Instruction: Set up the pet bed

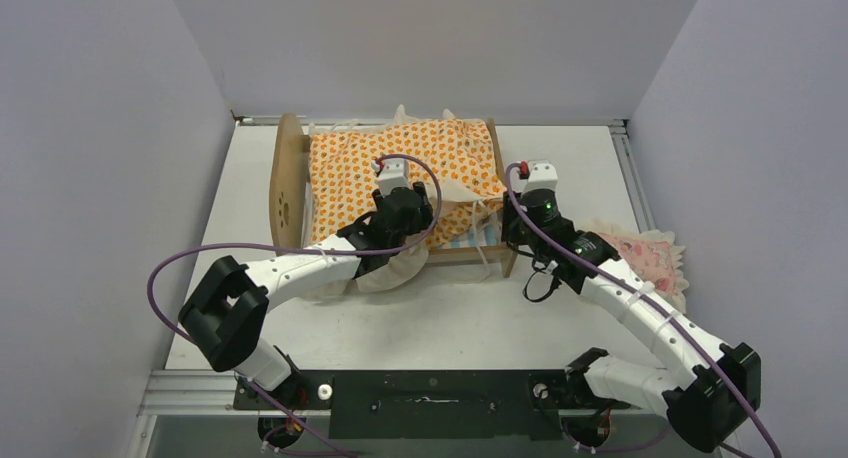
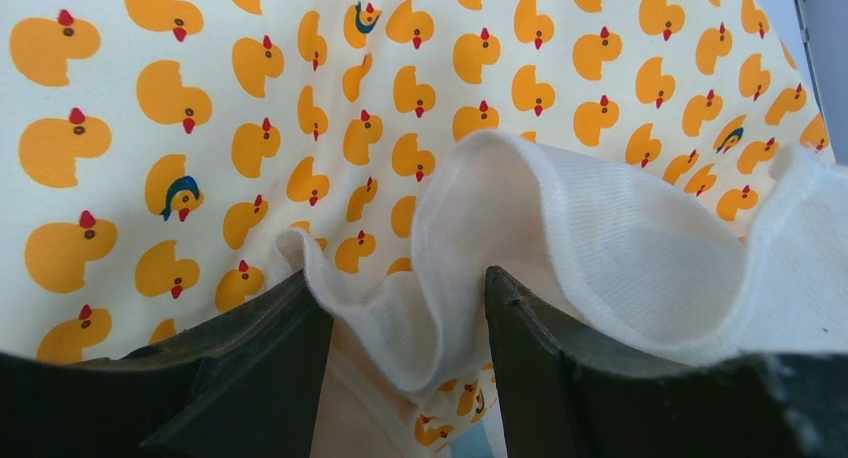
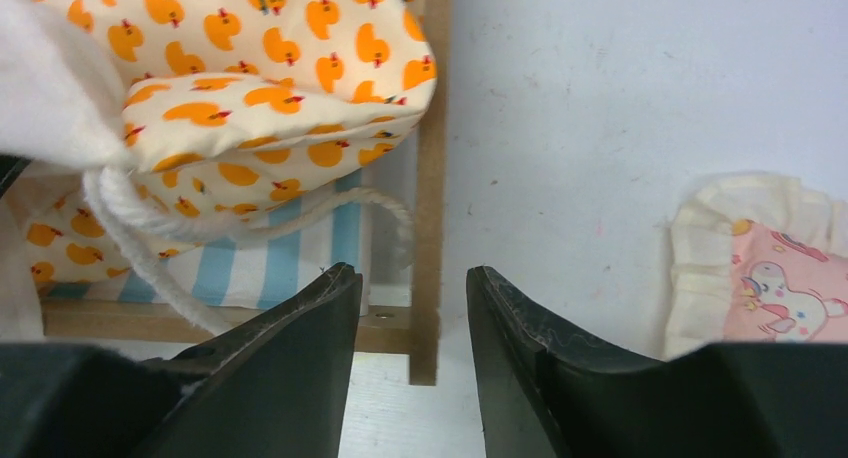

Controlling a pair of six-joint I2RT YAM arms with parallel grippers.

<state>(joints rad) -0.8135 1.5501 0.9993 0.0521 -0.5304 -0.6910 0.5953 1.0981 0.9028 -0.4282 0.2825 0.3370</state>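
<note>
The pet bed's plywood frame (image 1: 287,178) stands at the back of the table, arched headboard on the left. The orange duck-print mattress (image 1: 400,158) lies rumpled on it, and part of the blue-and-white striped base (image 1: 470,240) shows at the front right. My left gripper (image 1: 400,233) is over the mattress's front edge. In the left wrist view it (image 2: 398,278) is open, with a fold of the white ruffle (image 2: 440,308) hanging loose between the jaws. My right gripper (image 1: 515,228) is open and empty above the bed's front right corner post (image 3: 430,228).
The pink frilled pillow (image 1: 645,258) lies on the table to the right of the bed, also in the right wrist view (image 3: 775,278). A white cord (image 3: 150,248) of the mattress trails over the striped base (image 3: 290,263). Grey walls close in on three sides.
</note>
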